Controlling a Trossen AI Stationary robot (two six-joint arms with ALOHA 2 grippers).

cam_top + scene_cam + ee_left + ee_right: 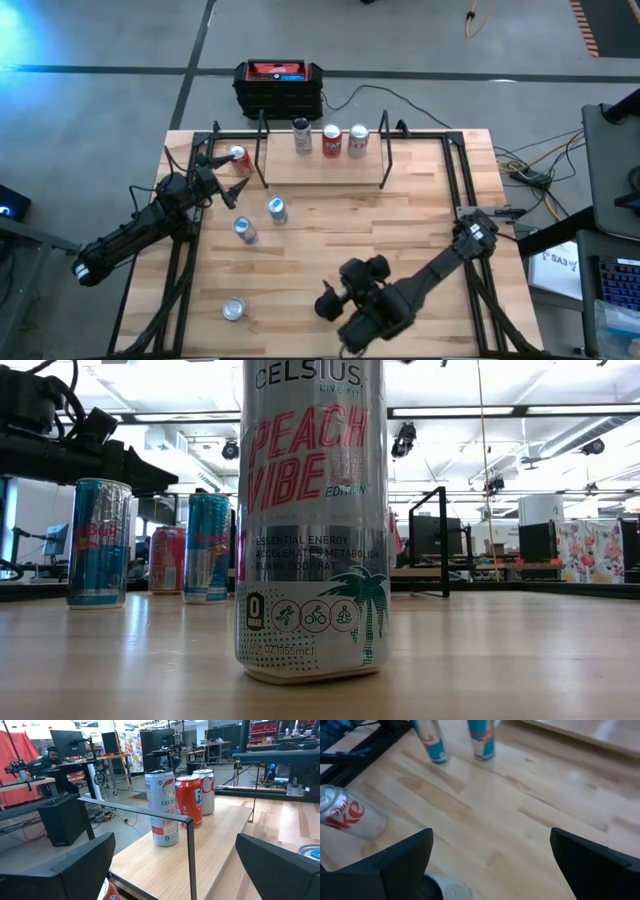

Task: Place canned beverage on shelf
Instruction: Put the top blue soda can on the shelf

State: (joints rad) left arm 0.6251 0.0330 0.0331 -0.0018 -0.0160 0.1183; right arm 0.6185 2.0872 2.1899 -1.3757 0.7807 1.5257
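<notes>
Low view: Celsius can (310,520) top cropped.

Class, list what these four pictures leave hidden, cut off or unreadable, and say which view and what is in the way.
- Low view: the Celsius can is cut off by the top edge and hides the table behind it.
- Left wrist view: the red can under the left gripper is mostly covered by a finger.
- Right wrist view: two blue cans are cut off at the top edge.
- High view: labels on the shelf cans are too small to read.
</notes>
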